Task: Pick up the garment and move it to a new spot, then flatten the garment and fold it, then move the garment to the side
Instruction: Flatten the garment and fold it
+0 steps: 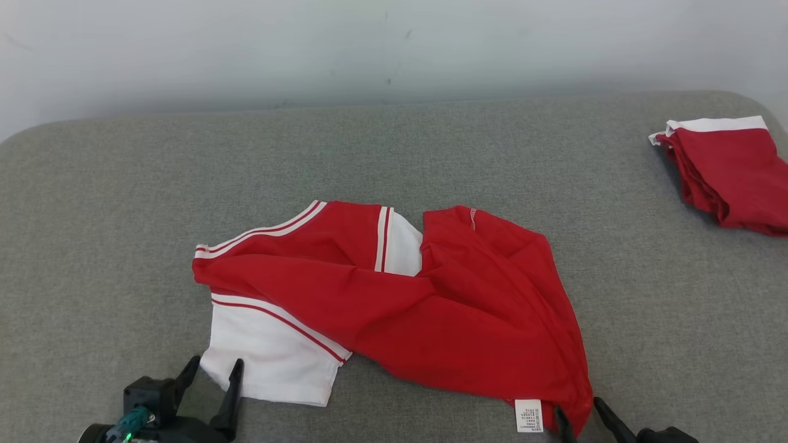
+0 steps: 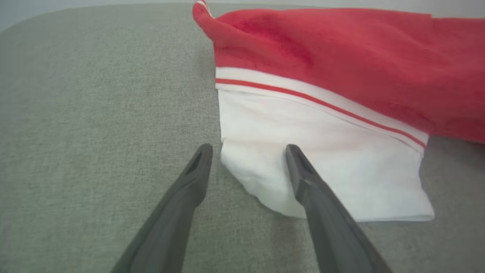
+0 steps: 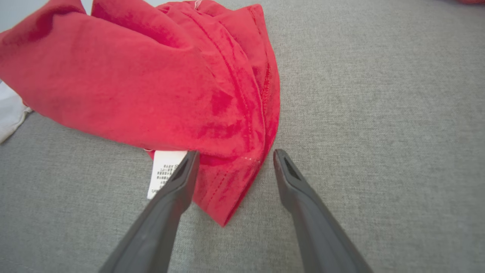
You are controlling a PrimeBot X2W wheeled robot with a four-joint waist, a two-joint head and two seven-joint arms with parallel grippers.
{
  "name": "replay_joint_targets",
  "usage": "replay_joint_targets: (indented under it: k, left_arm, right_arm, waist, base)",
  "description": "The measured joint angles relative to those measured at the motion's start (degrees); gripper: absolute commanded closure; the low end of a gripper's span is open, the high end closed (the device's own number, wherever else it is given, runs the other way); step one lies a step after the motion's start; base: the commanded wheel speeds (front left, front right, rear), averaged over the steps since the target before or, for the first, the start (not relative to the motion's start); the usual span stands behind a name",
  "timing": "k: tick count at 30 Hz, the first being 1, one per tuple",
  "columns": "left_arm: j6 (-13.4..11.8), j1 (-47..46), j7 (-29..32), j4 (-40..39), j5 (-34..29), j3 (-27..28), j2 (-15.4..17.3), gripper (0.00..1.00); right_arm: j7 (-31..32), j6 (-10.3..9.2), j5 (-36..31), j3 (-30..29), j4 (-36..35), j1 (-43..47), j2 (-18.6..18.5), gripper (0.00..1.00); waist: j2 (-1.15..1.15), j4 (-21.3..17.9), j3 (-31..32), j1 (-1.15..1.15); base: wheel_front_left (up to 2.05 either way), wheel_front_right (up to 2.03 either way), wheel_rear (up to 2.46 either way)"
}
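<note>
The garment (image 1: 394, 295) is a red shirt with white, red-striped sleeves, lying crumpled in the middle of the grey surface. My left gripper (image 1: 214, 369) is open at the lower left, its fingers straddling the near corner of the white sleeve (image 2: 322, 151). In the left wrist view that gripper (image 2: 248, 151) has one finger on the grey cloth and the other over the sleeve. My right gripper (image 1: 578, 411) is open at the lower right, around the shirt's red bottom corner (image 3: 223, 197) next to a white care label (image 3: 165, 170). Nothing is gripped.
A second red and white garment (image 1: 726, 172) lies folded at the far right edge of the grey cushioned surface (image 1: 123, 215). A pale wall (image 1: 369, 49) runs behind. Bare grey surface lies left of, right of and behind the shirt.
</note>
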State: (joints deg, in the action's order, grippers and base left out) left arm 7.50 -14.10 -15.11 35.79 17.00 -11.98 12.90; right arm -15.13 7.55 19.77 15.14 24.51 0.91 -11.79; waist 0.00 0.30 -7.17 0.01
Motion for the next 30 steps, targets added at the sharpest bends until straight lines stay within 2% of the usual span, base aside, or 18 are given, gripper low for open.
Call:
replay_joint_targets:
  k: [10,11,12,13,17,23,30]
  left_arm:
    - [0.0,-2.3,0.0,4.5,2.9,-1.5,-0.2,0.0]
    - [0.0,-2.3,0.0,4.7,3.4,-1.6,-0.4,0.2]
    - [0.0,-2.3,0.0,4.8,3.7,-1.8,-0.4,0.6]
    - [0.0,-2.3,0.0,4.8,3.9,-1.9,-0.4,1.0]
    - [0.0,-2.4,0.0,4.0,5.8,-2.0,-0.6,1.0]
    - [0.0,-1.4,0.0,-1.2,8.8,-1.1,-0.9,1.0]
    - [0.0,-3.9,0.0,-10.6,12.1,0.2,1.7,1.0]
  right_arm:
    - [0.0,0.0,2.7,2.7,0.9,-2.1,-0.3,0.01]
    - [0.0,0.0,3.3,3.0,0.9,-2.2,-0.3,0.49]
    - [0.0,0.0,3.9,3.3,1.0,-2.4,-0.2,0.78]
    - [0.0,0.0,4.0,3.6,1.1,-2.7,-0.2,1.0]
    - [0.0,0.0,5.3,4.4,0.8,-4.1,0.0,1.0]
    - [0.0,0.0,6.5,4.5,-3.5,-4.2,-0.1,1.0]
    - [0.0,0.0,9.8,5.1,-11.3,-8.5,-2.1,1.0]
  waist:
    - [0.0,-0.5,-0.5,0.0]
    - [0.0,-0.5,-0.5,0.0]
    - [0.0,-0.5,-0.6,0.0]
    - [0.0,-0.5,-0.8,0.0]
    - [0.0,-0.4,-0.9,0.0]
    - [0.0,0.0,-0.7,0.0]
    - [0.0,-0.2,-0.9,0.0]
  base:
    - [0.0,0.0,0.0]
    - [0.0,0.0,0.0]
    - [0.0,0.0,0.0]
    - [0.0,0.0,0.0]
    - [0.0,0.0,0.0]
    - [0.0,0.0,0.0]
    - [0.0,0.0,0.0]
